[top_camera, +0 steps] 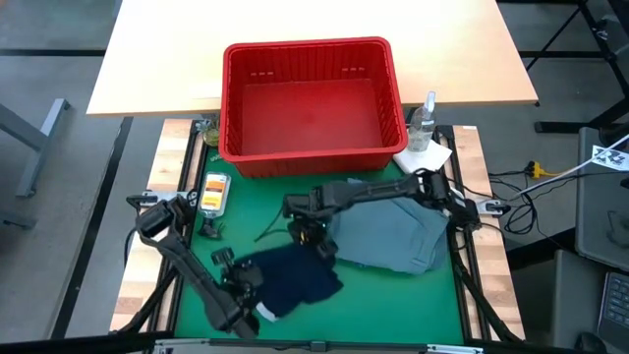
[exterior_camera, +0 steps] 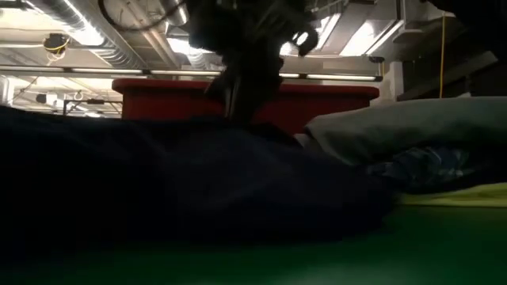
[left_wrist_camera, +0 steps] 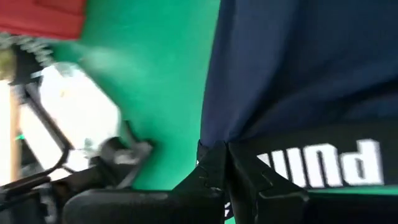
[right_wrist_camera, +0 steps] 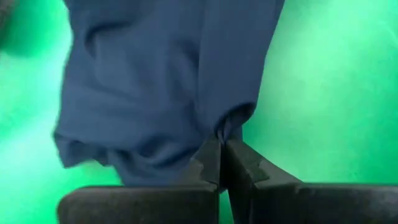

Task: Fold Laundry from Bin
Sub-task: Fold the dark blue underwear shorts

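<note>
Both grippers pinch our dark navy garment (top_camera: 295, 278) at lower centre: left gripper (left_wrist_camera: 225, 163), right gripper (right_wrist_camera: 221, 155); soft, limp; we'd grip corners.

left gripper (top_camera: 257, 287) low, fingers pinched; right gripper (top_camera: 313, 239) likewise

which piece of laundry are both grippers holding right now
The dark navy garment, spread on the green mat. The left gripper and right gripper each pinch its edge; the grey-blue garment lies beside it, ungripped.
</note>
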You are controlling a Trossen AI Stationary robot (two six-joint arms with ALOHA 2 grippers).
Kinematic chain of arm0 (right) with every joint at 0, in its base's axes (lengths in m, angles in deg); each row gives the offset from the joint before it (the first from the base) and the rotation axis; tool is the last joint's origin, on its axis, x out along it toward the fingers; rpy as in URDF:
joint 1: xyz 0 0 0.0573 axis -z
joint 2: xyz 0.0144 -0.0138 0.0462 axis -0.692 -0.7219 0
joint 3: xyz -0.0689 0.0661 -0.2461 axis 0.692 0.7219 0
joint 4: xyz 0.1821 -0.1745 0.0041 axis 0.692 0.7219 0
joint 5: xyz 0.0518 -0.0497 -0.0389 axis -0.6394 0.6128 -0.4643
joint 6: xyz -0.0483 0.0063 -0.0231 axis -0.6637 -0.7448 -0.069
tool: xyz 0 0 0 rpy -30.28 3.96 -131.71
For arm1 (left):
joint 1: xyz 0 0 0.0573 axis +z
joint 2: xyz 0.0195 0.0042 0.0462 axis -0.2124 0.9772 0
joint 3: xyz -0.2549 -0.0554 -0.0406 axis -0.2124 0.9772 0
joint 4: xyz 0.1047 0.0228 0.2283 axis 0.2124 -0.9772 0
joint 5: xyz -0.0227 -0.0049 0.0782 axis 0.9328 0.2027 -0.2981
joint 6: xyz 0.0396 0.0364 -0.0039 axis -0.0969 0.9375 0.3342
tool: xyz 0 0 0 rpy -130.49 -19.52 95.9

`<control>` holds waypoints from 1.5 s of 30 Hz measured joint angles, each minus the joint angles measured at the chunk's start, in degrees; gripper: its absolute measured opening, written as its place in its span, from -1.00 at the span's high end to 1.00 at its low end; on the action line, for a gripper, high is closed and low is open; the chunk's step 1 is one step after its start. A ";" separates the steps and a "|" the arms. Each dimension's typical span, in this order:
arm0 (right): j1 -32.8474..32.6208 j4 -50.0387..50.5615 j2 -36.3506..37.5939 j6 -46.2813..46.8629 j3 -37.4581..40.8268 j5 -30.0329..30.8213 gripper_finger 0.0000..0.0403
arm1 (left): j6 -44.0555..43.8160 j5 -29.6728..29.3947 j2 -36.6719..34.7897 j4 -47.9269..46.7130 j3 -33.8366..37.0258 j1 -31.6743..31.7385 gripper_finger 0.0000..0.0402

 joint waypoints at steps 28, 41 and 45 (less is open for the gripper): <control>-7.51 3.99 5.37 1.06 -11.97 -1.22 0.95 | 10.16 -3.57 -17.84 0.24 -3.37 -3.41 1.00; -14.18 13.17 6.50 4.36 -22.70 -0.77 0.95 | 13.63 -2.46 -22.04 4.47 -7.91 -10.59 1.00; -17.29 16.01 6.50 8.86 -22.68 1.43 0.95 | 15.67 -1.35 -22.05 9.09 -7.95 -12.65 1.00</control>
